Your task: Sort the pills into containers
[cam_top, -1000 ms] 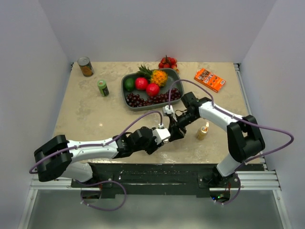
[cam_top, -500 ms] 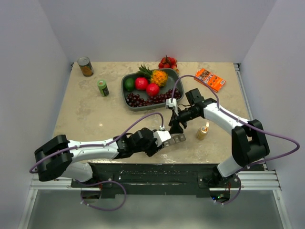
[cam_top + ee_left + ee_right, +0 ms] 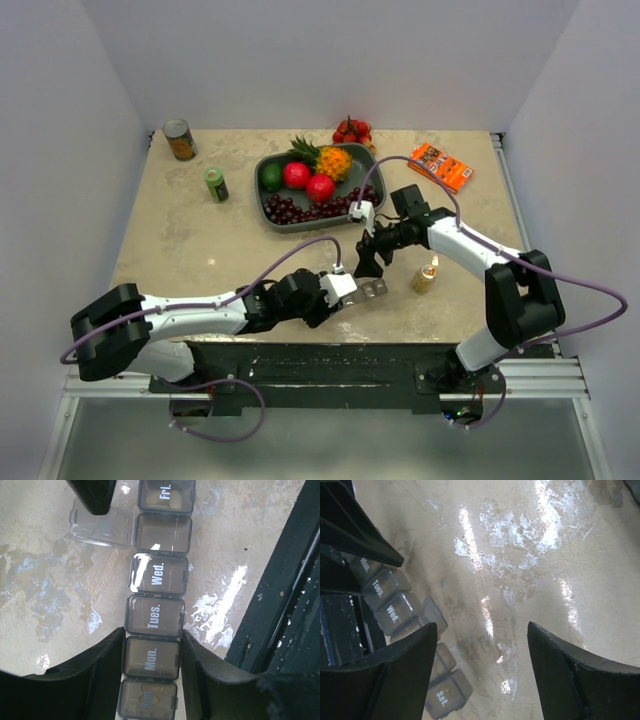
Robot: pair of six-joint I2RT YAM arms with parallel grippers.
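Note:
The containers are a dark-grey strip of day-labelled compartments (image 3: 374,290) lying near the table's front edge. In the left wrist view (image 3: 156,615) I read Fri, Wed, Tues and Mon. The compartment between Fri and Wed (image 3: 163,534) is open, its clear lid (image 3: 102,526) flipped to the left. The last compartment holds tan pills (image 3: 147,700). My left gripper (image 3: 352,286) (image 3: 152,640) is shut on the strip at the Mon compartment. My right gripper (image 3: 366,265) (image 3: 481,627) is open and empty, just behind the strip (image 3: 390,605). A small amber pill bottle (image 3: 425,277) stands to the right.
A grey fruit tray (image 3: 268,222) with grapes, apples and a pineapple sits behind. Also on the table are tomatoes (image 3: 352,130), an orange box (image 3: 440,167), a green can (image 3: 215,183) and a tin (image 3: 180,140). The black table-edge frame (image 3: 280,605) runs close beside the strip.
My right gripper has drawn back from my left gripper, away from the strip, which now shows in the top view. My left gripper stays shut on the strip.

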